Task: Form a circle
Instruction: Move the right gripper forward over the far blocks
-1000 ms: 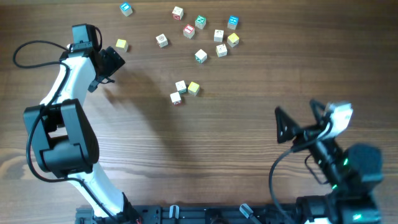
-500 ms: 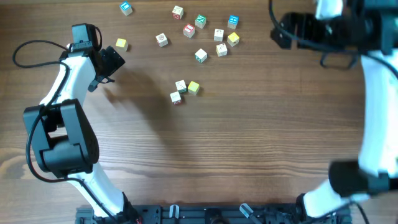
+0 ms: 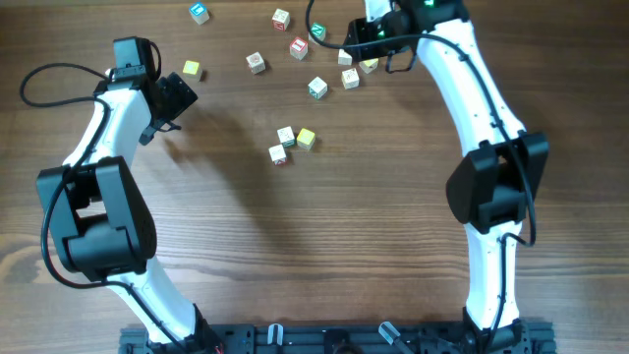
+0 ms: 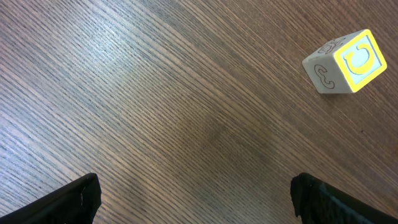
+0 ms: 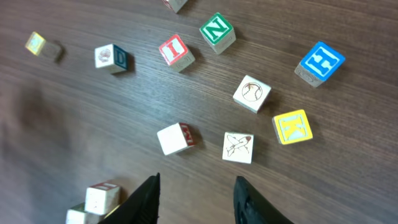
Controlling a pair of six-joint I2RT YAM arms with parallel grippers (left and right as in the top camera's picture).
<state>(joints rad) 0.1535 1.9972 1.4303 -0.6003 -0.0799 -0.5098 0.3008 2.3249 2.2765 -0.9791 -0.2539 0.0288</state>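
Wooden table [image 3: 393, 246], many small letter cubes on it, no closed ring formed yet. Nearest thing to a ring: cluster of three cubes [image 3: 286, 138] near the table middle, two white plus one pale yellow cube [image 3: 306, 139], touching or nearly so. The other cubes lie loose, spread toward the far edge. My right gripper [image 5: 198, 180] hangs over that loose group, jaws partway in with a narrowish gap, bare wood between them, nothing held. Just ahead of it: white cube with a red side [image 5: 176, 138] and airplane cube [image 5: 238, 147], side by side but apart. Further out: baseball cube [image 5: 252, 93], yellow K cube [image 5: 292, 126], blue H cube [image 5: 319, 63], green N cube [image 5: 217, 31], red I cube [image 5: 175, 51]. The cluster shows at the lower left corner of the right wrist view, cut off. My left gripper [image 4: 194, 190] is spread wide over bare wood at the far left of the table, empty. Yellow C cube [image 4: 345, 61] sits off to one side, not touching.
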